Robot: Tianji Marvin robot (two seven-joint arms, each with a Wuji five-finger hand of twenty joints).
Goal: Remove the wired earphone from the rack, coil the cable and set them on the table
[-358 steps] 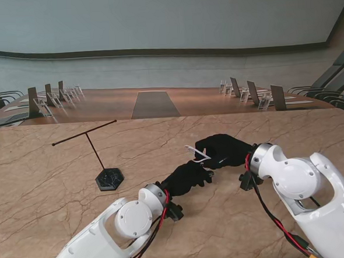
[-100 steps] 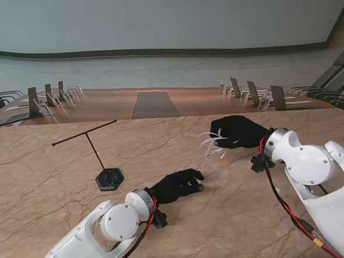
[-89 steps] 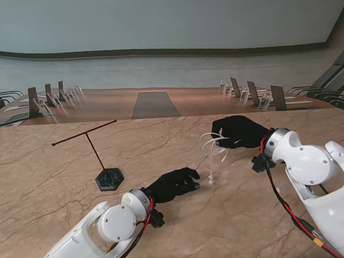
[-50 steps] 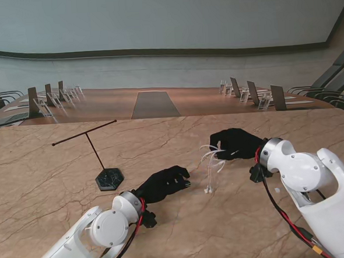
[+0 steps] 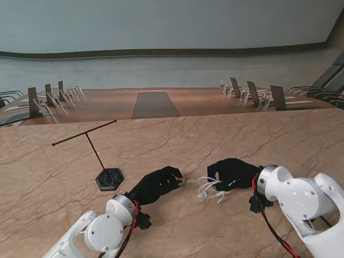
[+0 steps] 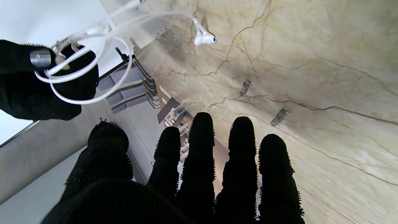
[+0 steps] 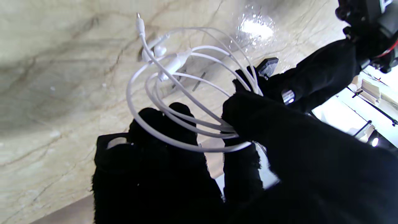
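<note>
The wired earphone (image 5: 209, 189) is found bundled in several loose white loops at the right hand (image 5: 232, 173), low over the table (image 5: 266, 136) and just to the right of the left hand (image 5: 158, 184); whether the loops already touch the surface cannot be told from the stand view. In the right wrist view the cable (image 7: 174, 102) is seen pinched between thumb and fingers (image 7: 161, 124), the loops fanning outward and an earbud (image 7: 155, 51) and the plug end standing free. The left hand is observed empty, its fingers (image 6: 202, 146) extended side by side and slightly apart, palm toward the table. The item is judged very light, limp yet springy: the coil is expected to open once released, and the smooth cable is likely to slide under a weak pinch. A hold where the loops cross is judged best, away from the earbuds, which are judged small and delicate. The surface is a polished, veined stone-pattern top, glossy and probably slippery. The rack (image 5: 98, 158) stands bare, well apart to the left. Beyond it, a conference room with a long wooden table and rows of chairs is noted.
</note>
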